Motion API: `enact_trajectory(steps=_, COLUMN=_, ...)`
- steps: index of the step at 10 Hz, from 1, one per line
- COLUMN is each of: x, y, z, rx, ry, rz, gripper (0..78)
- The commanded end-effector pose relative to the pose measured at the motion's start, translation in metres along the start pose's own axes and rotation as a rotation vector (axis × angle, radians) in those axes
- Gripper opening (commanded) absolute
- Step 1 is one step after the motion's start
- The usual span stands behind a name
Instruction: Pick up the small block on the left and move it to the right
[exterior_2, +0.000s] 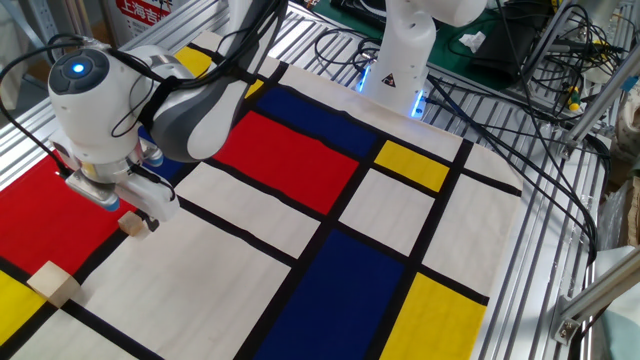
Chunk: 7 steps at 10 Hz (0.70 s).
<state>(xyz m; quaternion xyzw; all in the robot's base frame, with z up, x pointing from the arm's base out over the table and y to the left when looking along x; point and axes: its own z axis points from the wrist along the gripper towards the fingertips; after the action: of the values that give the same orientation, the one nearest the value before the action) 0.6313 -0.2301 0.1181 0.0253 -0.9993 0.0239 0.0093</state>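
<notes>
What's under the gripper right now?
Under the gripper sits the tiny light-brown wooden cube, on the black line beside the red panel. Its top and the fingertips' contact are covered by the gripper body.

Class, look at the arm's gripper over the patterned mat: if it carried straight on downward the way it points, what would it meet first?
Most likely the small block, sitting right at the fingertips of the gripper; whether the fingers already touch it is unclear. The larger block lies off that line.

A table (560, 215) of ribbed metal slats is covered by a colour-block mat (330, 250); black cables (520, 110) are piled far right of the pincer.
</notes>
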Motion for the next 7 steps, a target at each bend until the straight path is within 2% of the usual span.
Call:
enact_trajectory(steps=1, x=0.002, y=-0.0209, z=0.0135, rx=-0.085, ry=0.01, rz=0.023, gripper=77.4)
enact_trajectory(steps=4, x=0.002, y=-0.0202, z=0.0134, rx=-0.082, ry=0.015, rz=0.057, gripper=77.4)
enact_trajectory(steps=7, x=0.006, y=-0.0197, z=0.0143, rx=-0.083, ry=0.011, rz=0.051, gripper=77.4)
